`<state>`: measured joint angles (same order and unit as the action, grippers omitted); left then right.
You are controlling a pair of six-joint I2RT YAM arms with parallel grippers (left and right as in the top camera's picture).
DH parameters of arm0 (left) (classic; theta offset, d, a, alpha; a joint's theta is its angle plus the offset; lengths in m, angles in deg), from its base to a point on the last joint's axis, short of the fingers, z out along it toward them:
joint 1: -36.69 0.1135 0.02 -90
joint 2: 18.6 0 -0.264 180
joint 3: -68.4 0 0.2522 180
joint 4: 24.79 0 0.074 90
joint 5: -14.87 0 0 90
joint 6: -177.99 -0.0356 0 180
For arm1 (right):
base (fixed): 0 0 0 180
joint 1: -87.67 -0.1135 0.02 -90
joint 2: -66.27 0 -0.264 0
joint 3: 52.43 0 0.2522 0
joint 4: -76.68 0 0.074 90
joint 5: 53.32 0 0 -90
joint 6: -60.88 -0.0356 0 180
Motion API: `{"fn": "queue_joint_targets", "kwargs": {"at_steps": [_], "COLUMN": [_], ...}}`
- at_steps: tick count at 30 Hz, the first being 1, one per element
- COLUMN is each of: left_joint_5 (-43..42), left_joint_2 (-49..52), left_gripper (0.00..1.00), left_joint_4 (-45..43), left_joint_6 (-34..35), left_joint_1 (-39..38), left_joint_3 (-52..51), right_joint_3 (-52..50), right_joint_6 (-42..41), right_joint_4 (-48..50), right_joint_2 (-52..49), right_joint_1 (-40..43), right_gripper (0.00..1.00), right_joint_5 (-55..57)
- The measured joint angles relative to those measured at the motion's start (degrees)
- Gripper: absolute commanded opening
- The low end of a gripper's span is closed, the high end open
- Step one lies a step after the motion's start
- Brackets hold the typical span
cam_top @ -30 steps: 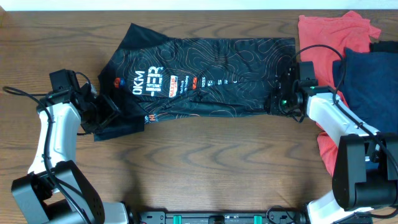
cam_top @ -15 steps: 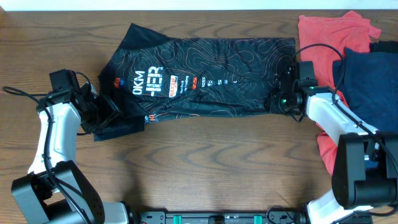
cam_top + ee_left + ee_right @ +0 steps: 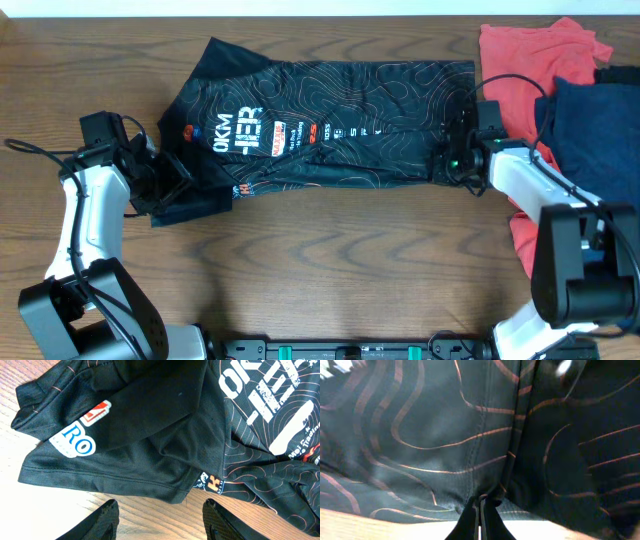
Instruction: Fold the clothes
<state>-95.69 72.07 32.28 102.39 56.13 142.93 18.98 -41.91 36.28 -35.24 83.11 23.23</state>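
The right claw (image 3: 479, 512) is clenched on the near right corner of the black jersey (image 3: 340, 125), with a pinch of printed cloth held between its closed tips just above the bench (image 3: 330, 270). The left claw (image 3: 159, 519) is released. Its fingers are partly open over bare wood just near of the left sleeve hem, and nothing is gripped. The jersey is laid out long across the far middle of the bench, logos to the left and hem to the right, with one sleeve spilled toward the near left. No compact fold is shown. The work is judged to be at an early stage, with the sleeve yet to be tucked in and the length yet to be doubled over. A coral-red garment (image 3: 520, 55) and a navy garment (image 3: 590, 120) are heaped at the far right.
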Motion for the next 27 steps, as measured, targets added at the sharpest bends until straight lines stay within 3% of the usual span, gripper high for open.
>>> {"fn": "queue_joint_targets", "kwargs": {"at_steps": [7,20,27], "left_joint_5": [0.0,0.0,-0.02], "left_joint_2": [0.0,0.0,0.0], "left_gripper": [0.56,0.56,0.61], "left_joint_4": [-0.59,-0.87,-0.87], "left_joint_6": [0.0,0.0,0.0], "left_joint_1": [0.0,0.0,0.0], "left_joint_3": [0.0,0.0,0.0], "right_joint_3": [1.25,1.57,1.57], "right_joint_6": [-0.37,-2.54,-4.55], "right_joint_4": [7.21,17.46,18.08], "right_joint_2": [6.95,4.33,4.24], "right_joint_1": [1.66,2.14,2.21], "right_gripper": [0.01,0.02,0.33], "right_joint_5": [3.56,16.41,20.65]}}
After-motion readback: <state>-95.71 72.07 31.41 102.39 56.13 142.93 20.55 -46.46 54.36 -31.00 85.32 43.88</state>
